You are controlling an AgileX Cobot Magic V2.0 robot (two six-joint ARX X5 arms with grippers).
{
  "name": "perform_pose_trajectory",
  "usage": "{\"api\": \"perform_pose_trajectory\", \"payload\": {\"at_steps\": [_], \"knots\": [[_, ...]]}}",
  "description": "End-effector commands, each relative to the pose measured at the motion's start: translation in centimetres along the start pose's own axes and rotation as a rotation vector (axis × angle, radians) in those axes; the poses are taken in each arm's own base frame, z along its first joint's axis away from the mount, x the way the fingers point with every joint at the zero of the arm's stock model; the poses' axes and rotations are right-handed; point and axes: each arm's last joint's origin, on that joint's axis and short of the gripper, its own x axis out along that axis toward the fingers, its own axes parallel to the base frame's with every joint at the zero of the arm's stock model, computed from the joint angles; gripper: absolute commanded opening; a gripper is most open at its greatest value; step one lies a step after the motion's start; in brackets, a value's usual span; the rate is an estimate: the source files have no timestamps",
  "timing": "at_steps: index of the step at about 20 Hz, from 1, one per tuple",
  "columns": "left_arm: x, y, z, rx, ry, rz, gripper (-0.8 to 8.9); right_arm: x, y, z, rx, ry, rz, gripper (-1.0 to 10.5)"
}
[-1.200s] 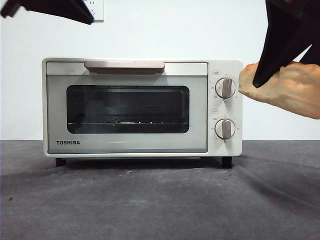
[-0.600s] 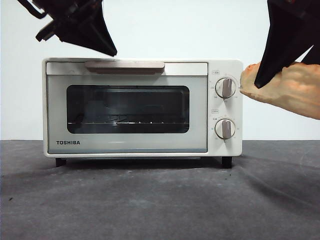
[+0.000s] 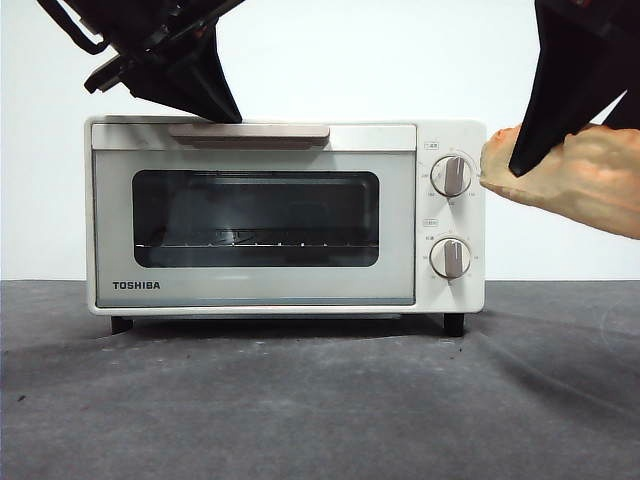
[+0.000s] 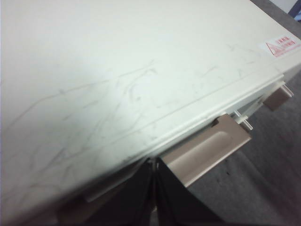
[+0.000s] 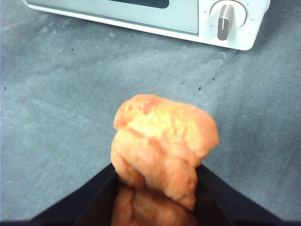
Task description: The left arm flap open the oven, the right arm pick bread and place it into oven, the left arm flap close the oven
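The cream-white oven (image 3: pixel 285 215) stands in the middle of the table with its door shut. Its beige handle (image 3: pixel 250 131) runs along the top of the door. My left gripper (image 3: pixel 226 110) comes down from the upper left. Its pointed tip is at the oven's top front edge, just above the handle's left part. In the left wrist view the jaws of the left gripper (image 4: pixel 153 186) are pressed together over the oven's top (image 4: pixel 117 75), next to the handle (image 4: pixel 209 150). My right gripper (image 3: pixel 520 165) holds the bread (image 3: pixel 575 185) in the air to the right of the oven. The right gripper (image 5: pixel 157 181) is shut on the bread (image 5: pixel 162 136).
Two knobs (image 3: pixel 452 175) sit on the oven's right panel, close to the held bread. A wire rack (image 3: pixel 255 243) shows through the dark door window. Dark grey table surface (image 3: pixel 320 400) stretches in front of the oven. A white wall is behind.
The left gripper has come down from the top left corner toward the oven and now has its tip at the handle. The right gripper and the bread have barely moved.
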Motion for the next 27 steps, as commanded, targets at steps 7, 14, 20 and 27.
{"api": "perform_pose_trajectory", "payload": {"at_steps": [7,14,20,27], "knots": [[1.2,-2.5,-2.9,0.028,0.264,-0.054,0.16,-0.3,0.4,0.4,-0.014,-0.018,0.012,2.0],[0.8,-4.9,-4.7,0.038,0.425,-0.095,0.16,-0.3,0.4,0.4,-0.022,-0.019,0.012,2.0],[0.6,-6.2,-5.4,0.039,0.481,-0.116,0.16,-0.3,0.4,0.4,-0.029,-0.019,0.013,2.0],[0.4,-6.5,-5.3,0.03,0.463,-0.123,0.16,-0.3,0.4,0.4,-0.029,-0.017,0.014,2.0]]}}
